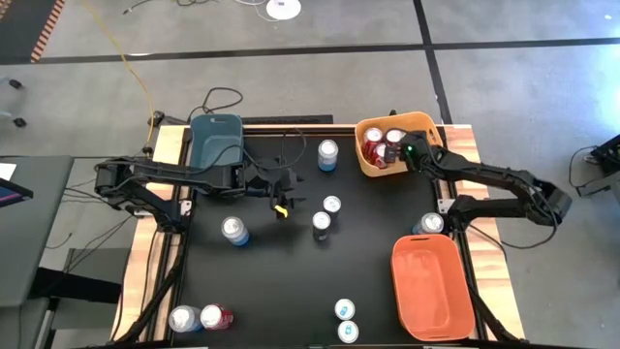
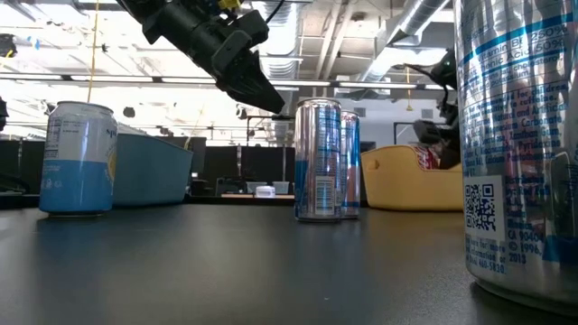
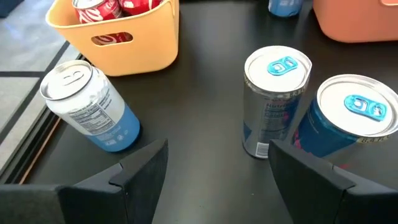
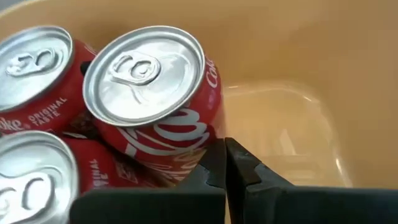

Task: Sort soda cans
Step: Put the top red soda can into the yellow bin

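1. Your left gripper (image 1: 281,206) hangs over the middle of the surface (image 1: 291,281) with its fingers (image 3: 140,174) spread and nothing between them, facing the pair of cans at centre: a silver can (image 3: 273,102) and a blue can (image 3: 348,124) just beside it, so close you risk catching both.
2. Line up on one can only, come down square over its top, and close low on the body so it doesn't tip into its neighbour.
3. Your right gripper (image 4: 225,163) sits inside the yellow bin (image 1: 426,124) at far right, fingers pinched together on nothing, next to three red cans (image 4: 152,102). Lift it straight up so you don't knock them.
4. Other cans stand scattered: near-left corner, near centre, left of centre, and far centre beside the yellow bin. The orange bin (image 1: 431,286) at near right looks empty.
5. Hard to judge: whether the centre pair actually touch, and the colour of one can at the near edge, seen only from above.
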